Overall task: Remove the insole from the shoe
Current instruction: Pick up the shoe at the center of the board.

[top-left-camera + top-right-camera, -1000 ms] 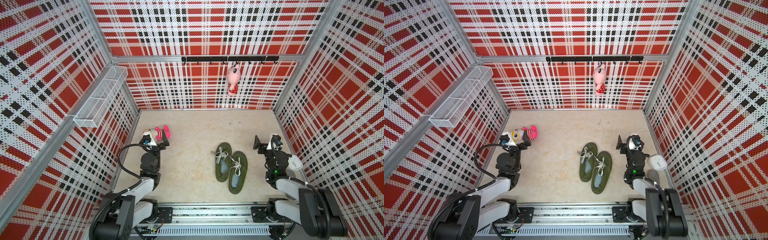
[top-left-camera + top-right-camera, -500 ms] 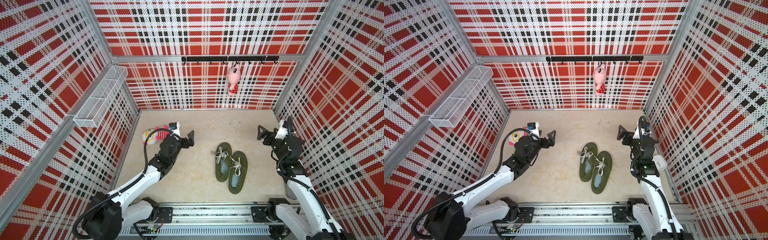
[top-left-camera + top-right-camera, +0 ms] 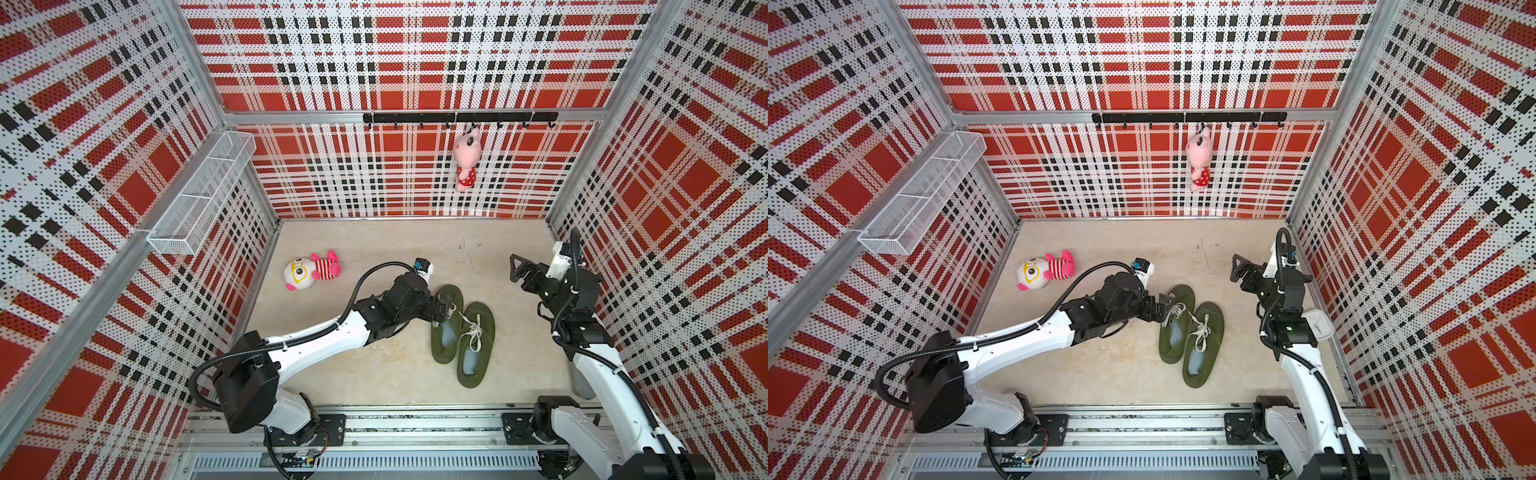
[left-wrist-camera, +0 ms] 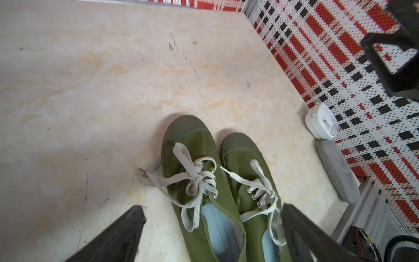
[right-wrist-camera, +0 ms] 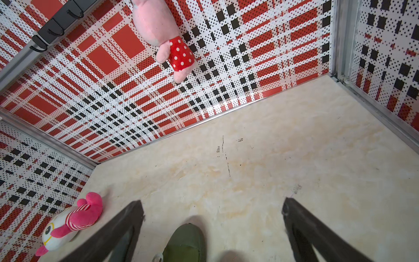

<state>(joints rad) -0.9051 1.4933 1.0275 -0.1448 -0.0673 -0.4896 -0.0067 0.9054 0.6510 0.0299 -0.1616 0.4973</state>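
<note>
While my left claw (image 3: pixel 444 308) hangs spread wide above the laces of the green shoe (image 4: pixel 192 145), the pale blue insole (image 4: pixel 218 229) lies inside that shoe. The second shoe (image 4: pixel 242 149) sits just beside it on the counter (image 3: pixel 374 249). My right claw (image 3: pixel 517 272) is spread too, raised near the wall, gripping nothing.

striped plush (image 3: pixel 311 272) lies on floor (image 3: pixel 395 249); pink plush (image 3: pixel 465 160) hangs from hook rail (image 3: pixel 457 117).
</note>
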